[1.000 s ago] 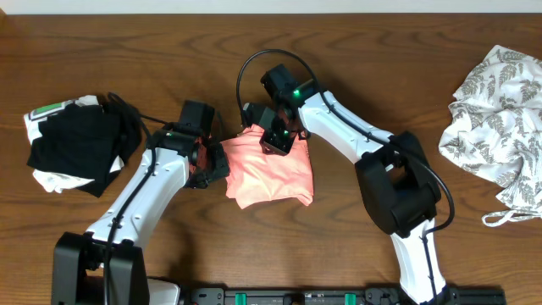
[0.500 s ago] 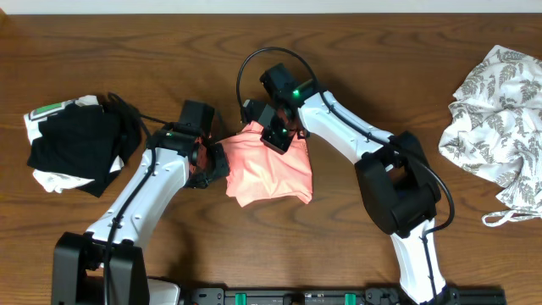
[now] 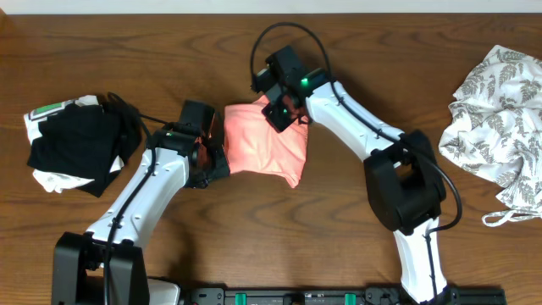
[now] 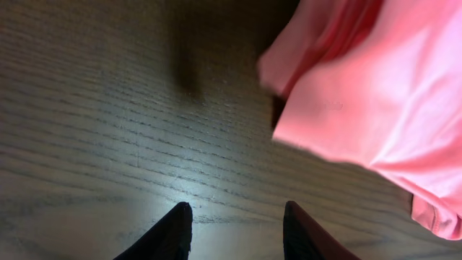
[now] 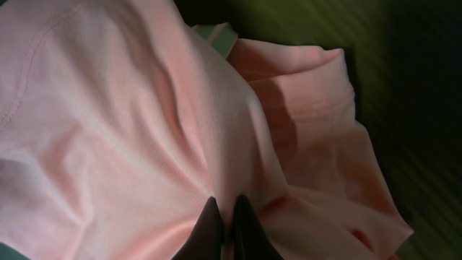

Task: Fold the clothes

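The salmon-pink T-shirt (image 3: 262,144) sits bunched near the middle of the worktop (image 3: 169,51), between the two arms. The right arm comes up from its base at the near edge, bends at a bulky elbow, and runs its white forearm diagonally away and to the left, ending at the shirt's far right corner. There the right gripper (image 3: 279,114) is pinched tight on the fabric. In its wrist view the two dark fingertips (image 5: 209,217) meet with a gathered ridge of pink cloth caught at them (folds fan out from that spot).

The left arm leans from its base at the near left corner up toward the shirt's left edge, its wrist turned in toward the cloth. The left gripper (image 3: 213,165) stands just beside that edge with its jaws parted and nothing between them. Its wrist view shows only bare wood grain between the fingers (image 4: 173,231), with the shirt's hem above and to the right.

A black-and-white bundle (image 3: 76,148) lies at far left and a white leaf-print garment (image 3: 500,119) at far right, both close to the arms.
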Controlling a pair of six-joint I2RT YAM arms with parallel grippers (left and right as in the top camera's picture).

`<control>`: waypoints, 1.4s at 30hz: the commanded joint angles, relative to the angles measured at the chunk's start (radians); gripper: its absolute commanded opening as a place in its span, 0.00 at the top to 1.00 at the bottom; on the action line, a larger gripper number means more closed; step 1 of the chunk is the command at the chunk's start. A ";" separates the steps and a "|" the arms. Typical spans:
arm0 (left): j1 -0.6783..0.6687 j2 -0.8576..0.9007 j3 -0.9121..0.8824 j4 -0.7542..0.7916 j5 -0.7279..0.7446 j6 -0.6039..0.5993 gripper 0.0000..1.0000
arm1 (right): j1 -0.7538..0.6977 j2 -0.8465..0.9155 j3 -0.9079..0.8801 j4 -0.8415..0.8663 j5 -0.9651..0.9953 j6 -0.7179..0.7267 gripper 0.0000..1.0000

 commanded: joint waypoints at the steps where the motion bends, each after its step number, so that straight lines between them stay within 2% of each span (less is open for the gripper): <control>1: 0.005 0.000 -0.010 0.001 -0.024 0.002 0.59 | -0.012 -0.027 0.012 -0.001 0.061 0.140 0.99; 7: 0.005 0.000 -0.010 0.000 -0.024 0.003 0.59 | -0.013 -0.027 0.011 -0.025 0.076 0.261 0.99; 12: 0.005 0.000 -0.010 0.000 -0.024 0.003 0.59 | -0.012 -0.027 -0.007 -0.131 0.170 0.530 0.99; 14: 0.005 0.000 -0.010 0.000 -0.024 0.003 0.59 | -0.016 -0.027 -0.019 -0.129 0.189 0.585 0.99; 23: 0.005 0.000 -0.010 0.000 -0.024 0.003 0.59 | -0.024 -0.027 -0.051 -0.143 0.110 0.780 0.99; 29: 0.005 0.000 -0.010 0.000 -0.024 0.006 0.59 | 0.005 -0.027 -0.051 -0.138 0.010 0.818 0.99; 35: 0.005 0.000 -0.010 0.000 -0.024 0.014 0.58 | 0.031 -0.029 -0.051 -0.117 0.016 0.816 0.99; 42: 0.005 0.000 -0.010 0.004 -0.024 0.018 0.59 | -0.018 -0.107 -0.050 -0.105 0.044 0.739 0.99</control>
